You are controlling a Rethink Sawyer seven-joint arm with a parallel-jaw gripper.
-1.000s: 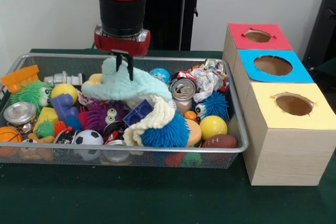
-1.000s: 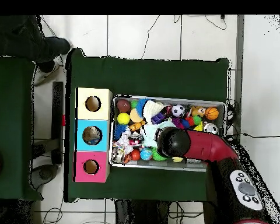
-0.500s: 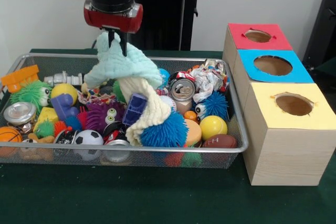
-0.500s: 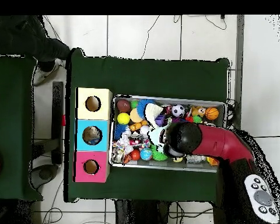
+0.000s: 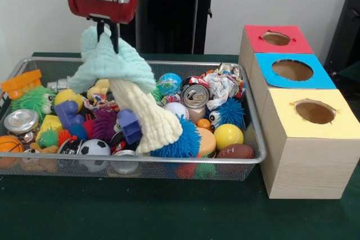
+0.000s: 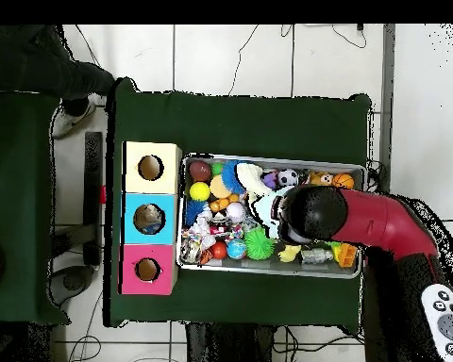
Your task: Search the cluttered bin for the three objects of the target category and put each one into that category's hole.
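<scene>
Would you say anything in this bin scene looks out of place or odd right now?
Yes: the claw holds a mint cloth above the bin, and a cream cloth trails from it, its lower end resting on the toys.

A mint-green cloth (image 5: 109, 60) and a cream cloth (image 5: 149, 116) hang over the silver mesh bin (image 5: 236, 167). The boxes' tops are red (image 5: 277, 39), blue (image 5: 292, 71) and yellow (image 5: 314, 112); the surface (image 5: 140, 206) is dark green.
</scene>
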